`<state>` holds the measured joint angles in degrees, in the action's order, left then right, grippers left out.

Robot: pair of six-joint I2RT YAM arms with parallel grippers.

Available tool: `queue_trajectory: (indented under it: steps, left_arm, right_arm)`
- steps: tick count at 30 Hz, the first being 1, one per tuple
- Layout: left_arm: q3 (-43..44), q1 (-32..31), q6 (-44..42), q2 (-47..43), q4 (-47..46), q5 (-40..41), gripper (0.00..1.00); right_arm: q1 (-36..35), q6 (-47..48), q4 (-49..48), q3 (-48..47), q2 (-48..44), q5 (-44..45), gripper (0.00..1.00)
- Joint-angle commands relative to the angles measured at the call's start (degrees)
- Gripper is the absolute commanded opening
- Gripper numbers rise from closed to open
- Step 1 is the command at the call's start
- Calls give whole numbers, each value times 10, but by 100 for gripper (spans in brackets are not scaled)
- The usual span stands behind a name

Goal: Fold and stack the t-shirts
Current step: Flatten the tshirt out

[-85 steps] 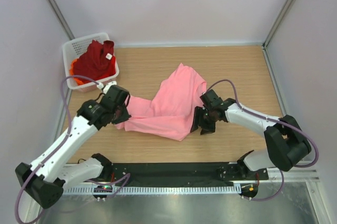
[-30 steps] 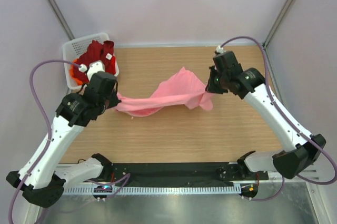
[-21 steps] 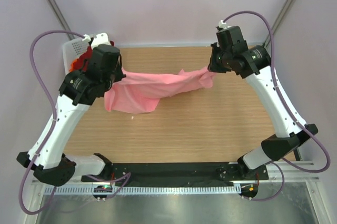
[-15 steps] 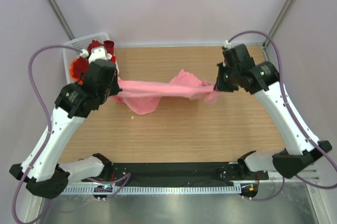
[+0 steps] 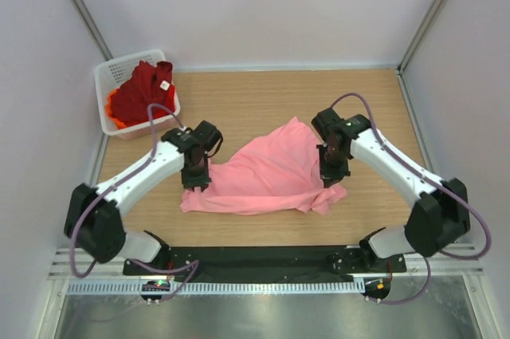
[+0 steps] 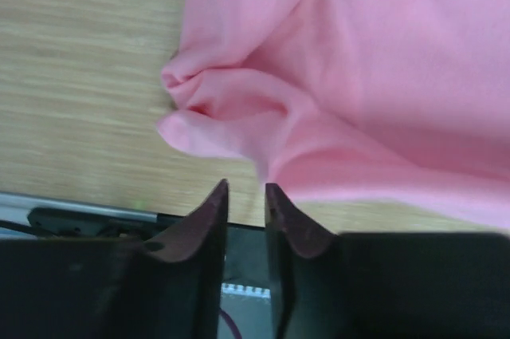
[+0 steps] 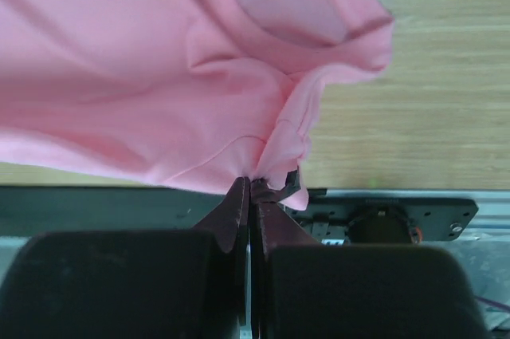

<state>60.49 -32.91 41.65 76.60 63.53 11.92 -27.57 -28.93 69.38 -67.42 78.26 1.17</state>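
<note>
Pink t-shirt (image 5: 267, 175) lies rumpled and spread over the middle of the table (image 5: 263, 100) in the top view, towards the near edge. The left claw (image 5: 194, 186) stands at its left edge and the right claw (image 5: 327, 182) at its right edge. At the far left corner a white mesh basket (image 5: 107, 76) holds the dark red t-shirt (image 5: 142, 93) and the orange t-shirt (image 5: 112, 106).

Left wrist view: the jaws stand slightly apart and grip nothing, with the shirt's bunched edge just ahead of the tips.

Right wrist view: the jaws are pinched tight on a gathered fold of pink cloth.
</note>
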Motion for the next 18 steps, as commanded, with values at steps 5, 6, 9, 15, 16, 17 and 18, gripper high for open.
queue_trajectory:
  steps: [5,6,9,15,16,17,18]
  left_arm:
    - [75,3,-18,23,-10,-16,66]
    - [71,3,-12,0,-7,-12,70]
    - [33,15,11,-41,2,-14,72]
    - [-104,130,71,-168,-39,-103,57]
    - [-120,146,79,-194,-46,-115,53]
    - [-141,169,93,-203,-56,-141,52]
    - [-153,179,101,-210,-69,-150,51]
  right_arm:
    - [11,40,-55,22,66,103,3]
    - [13,42,-52,21,71,118,4]
    - [14,48,-48,17,74,133,13]
    - [14,55,-36,-10,62,117,54]
    - [14,56,-35,-15,52,95,54]
    - [14,58,-36,-18,44,79,55]
    - [14,59,-39,-22,37,56,55]
